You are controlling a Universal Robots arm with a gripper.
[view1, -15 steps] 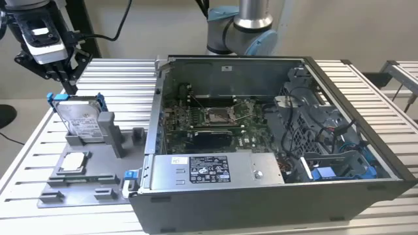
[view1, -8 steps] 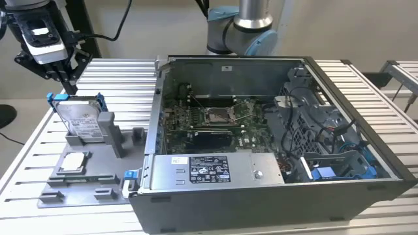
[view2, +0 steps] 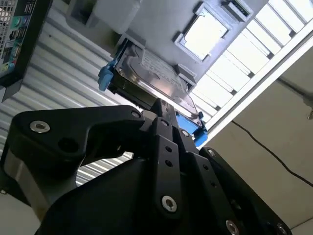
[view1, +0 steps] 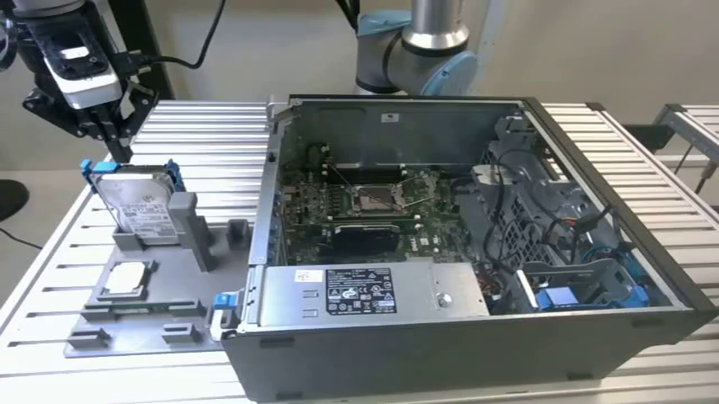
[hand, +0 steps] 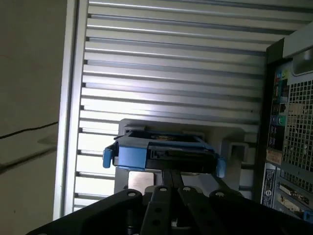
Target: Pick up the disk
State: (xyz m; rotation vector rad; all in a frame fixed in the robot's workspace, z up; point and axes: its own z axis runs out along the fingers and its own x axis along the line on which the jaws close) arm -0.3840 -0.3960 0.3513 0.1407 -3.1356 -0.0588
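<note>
The disk [view1: 144,206] stood upright in the grey holder [view1: 197,231] at the exterior view's left. The gripper [view1: 116,150] hung just above its top edge, jaws apparently pressed together. A clean grasp needed them spread and centred.

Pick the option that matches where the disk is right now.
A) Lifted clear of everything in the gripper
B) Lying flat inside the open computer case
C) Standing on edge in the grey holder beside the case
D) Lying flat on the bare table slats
C: the disk stands on edge in the grey holder, on the exterior view's left of the computer case, with the gripper close over its top edge.
</note>
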